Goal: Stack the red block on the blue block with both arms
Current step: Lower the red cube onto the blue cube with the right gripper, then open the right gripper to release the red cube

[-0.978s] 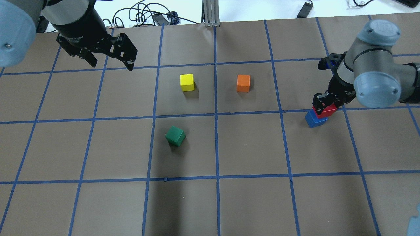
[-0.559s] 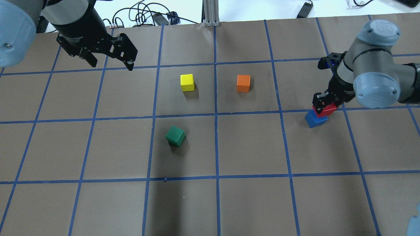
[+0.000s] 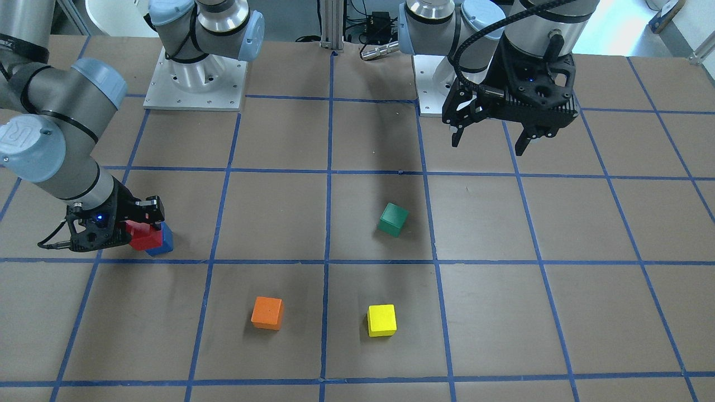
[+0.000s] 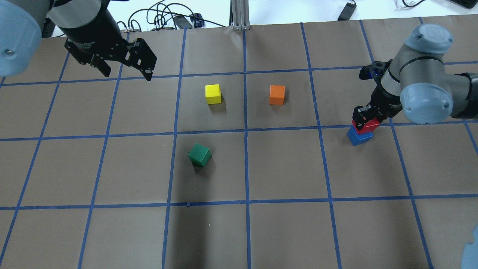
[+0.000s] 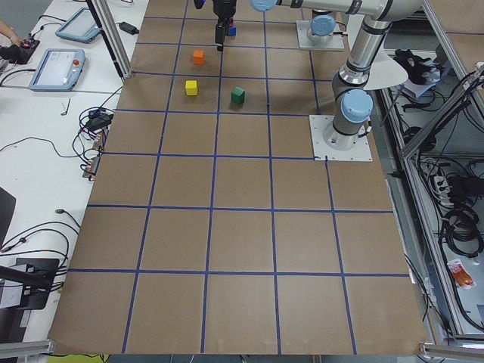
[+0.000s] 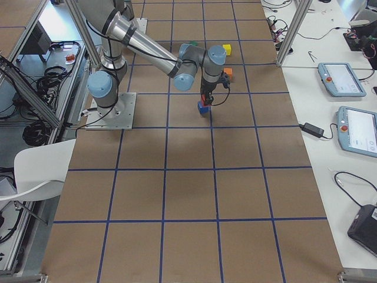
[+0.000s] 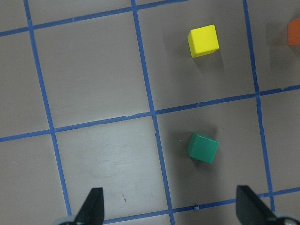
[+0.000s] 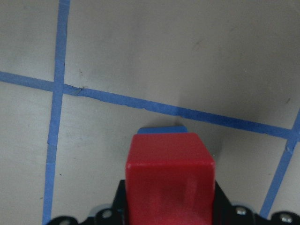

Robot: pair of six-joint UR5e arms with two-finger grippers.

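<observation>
Matt, smooth red block (image 8: 169, 173); dull brown paper over the table (image 4: 283, 168) (blue tape grid (image 8: 55, 117))

Brightly, evenly lit from overhead; darkened by a soft shadow band at the robot-side edge of the worktop (image 4: 291, 231); slightly blurred on the close red block (image 8: 169, 173).

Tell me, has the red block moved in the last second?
Yes. In the overhead view the right gripper carried the red block slightly left, squarer over the unmoved blue block.
</observation>
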